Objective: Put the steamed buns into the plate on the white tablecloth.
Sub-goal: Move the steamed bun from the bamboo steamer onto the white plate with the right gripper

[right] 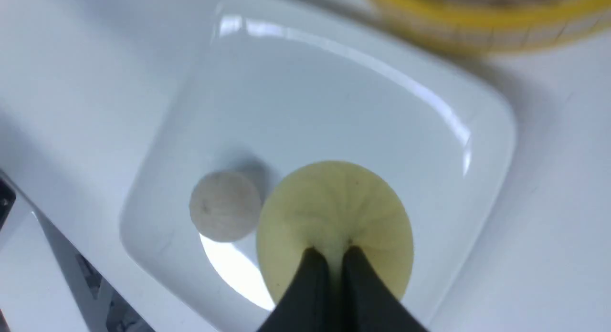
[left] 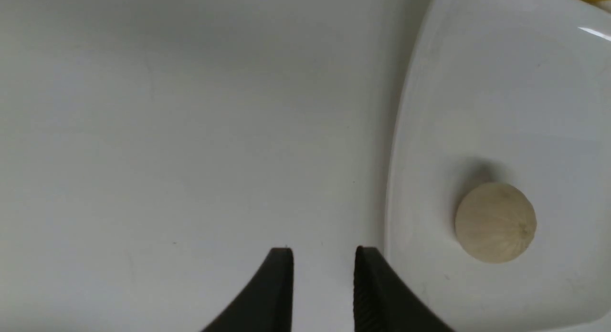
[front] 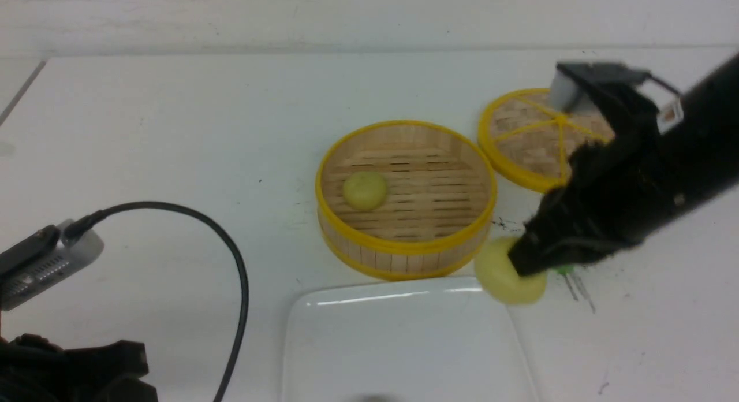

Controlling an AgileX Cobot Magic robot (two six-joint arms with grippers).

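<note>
My right gripper (front: pixel 522 262) is shut on a pale-yellow steamed bun (front: pixel 507 278) and holds it above the far right corner of the white plate (front: pixel 404 344). In the right wrist view the gripper (right: pixel 334 253) pinches the top of the bun (right: pixel 334 208) over the plate (right: pixel 334 84). A paler bun (right: pixel 224 212) lies in the plate; it also shows in the left wrist view (left: pixel 495 222). Another bun (front: pixel 364 190) lies in the bamboo steamer (front: pixel 404 255). My left gripper (left: pixel 323 255) is open and empty over the white tablecloth (left: pixel 167 131), beside the plate's (left: pixel 501 84) edge.
The steamer's woven lid (front: pixel 528 139) lies at the back right, partly behind my right arm. A bit of green (front: pixel 563 269) shows behind the right gripper. A black cable (front: pixel 231 257) loops over the cloth on the left, from the left wrist camera (front: pixel 40 263).
</note>
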